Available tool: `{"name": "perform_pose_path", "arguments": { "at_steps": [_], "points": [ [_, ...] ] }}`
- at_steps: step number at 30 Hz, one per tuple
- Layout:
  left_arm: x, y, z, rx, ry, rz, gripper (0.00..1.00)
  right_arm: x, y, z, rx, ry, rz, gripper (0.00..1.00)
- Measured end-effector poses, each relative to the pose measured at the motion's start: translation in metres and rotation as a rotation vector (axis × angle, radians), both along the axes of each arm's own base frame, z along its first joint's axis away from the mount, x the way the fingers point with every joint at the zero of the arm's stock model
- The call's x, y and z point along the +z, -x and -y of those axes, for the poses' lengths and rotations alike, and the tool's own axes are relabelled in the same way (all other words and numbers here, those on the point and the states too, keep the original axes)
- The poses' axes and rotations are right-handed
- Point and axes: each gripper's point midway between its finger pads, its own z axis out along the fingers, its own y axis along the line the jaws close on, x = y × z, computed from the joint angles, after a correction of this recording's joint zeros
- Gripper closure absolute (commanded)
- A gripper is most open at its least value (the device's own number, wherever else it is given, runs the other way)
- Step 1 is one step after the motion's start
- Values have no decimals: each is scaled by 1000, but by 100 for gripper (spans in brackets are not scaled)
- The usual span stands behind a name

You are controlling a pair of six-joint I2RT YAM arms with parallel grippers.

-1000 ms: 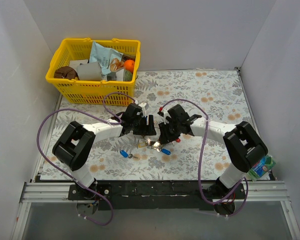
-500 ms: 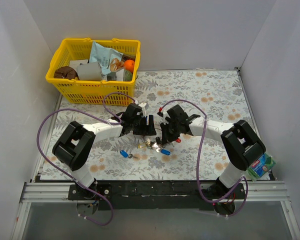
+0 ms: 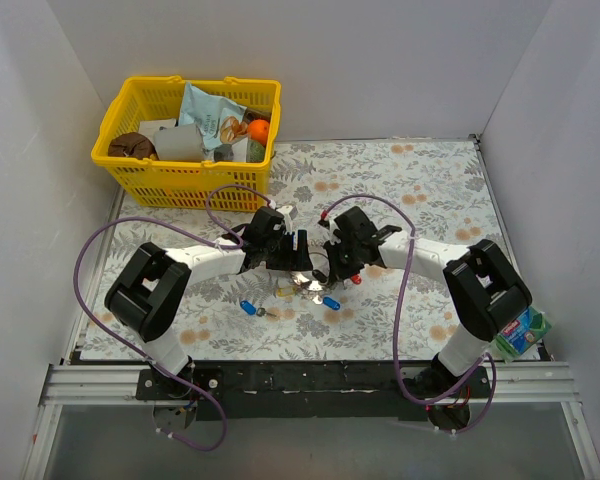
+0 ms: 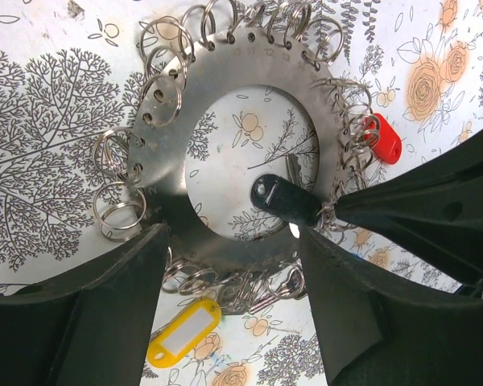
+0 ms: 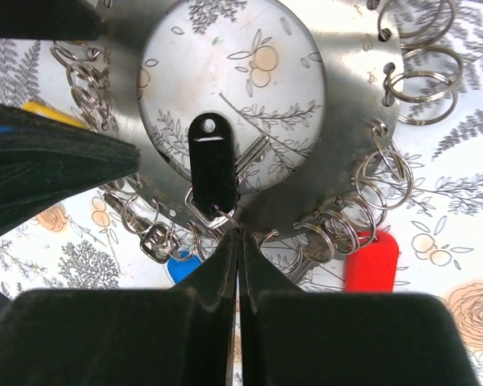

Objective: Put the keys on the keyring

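Keyring (image 4: 173, 173), a flat silver disc fringed with small split rings, lying flat on the floral bench (image 4: 40, 88) between the two arms. Black-capped key (image 5: 212, 165) rests across its open centre; red-capped key (image 5: 372, 261) lies just outside its rim. Right gripper (image 5: 238, 241): jaws closed, tips meeting at the black key's split ring; whether the wire is actually pinched cannot be told. Left gripper (image 4: 232, 245): jaws open, astride the disc's near arc, not clamping it. Likely failures: the unclamped disc sliding or tipping if the right arm pulls; the thin wire slipping from the closed tips; neighbouring rings snagging.
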Motion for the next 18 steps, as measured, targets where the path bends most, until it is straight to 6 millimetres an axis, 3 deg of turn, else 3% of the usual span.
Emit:
{"name": "perform_pose_path", "arguments": {
  "at_steps": [6, 12, 13, 18],
  "points": [
    [0, 0, 0, -1, 1, 0, 34, 2, -11, 9, -56, 16, 41, 95],
    [0, 0, 0, -1, 1, 1, 34, 13, -22, 18, -89, 14, 87, 68],
    [0, 0, 0, -1, 1, 0, 34, 14, -22, 18, -88, 14, 91, 59],
    [0, 0, 0, -1, 1, 1, 34, 29, -21, 16, -64, -16, 121, 43]
  ]
}}
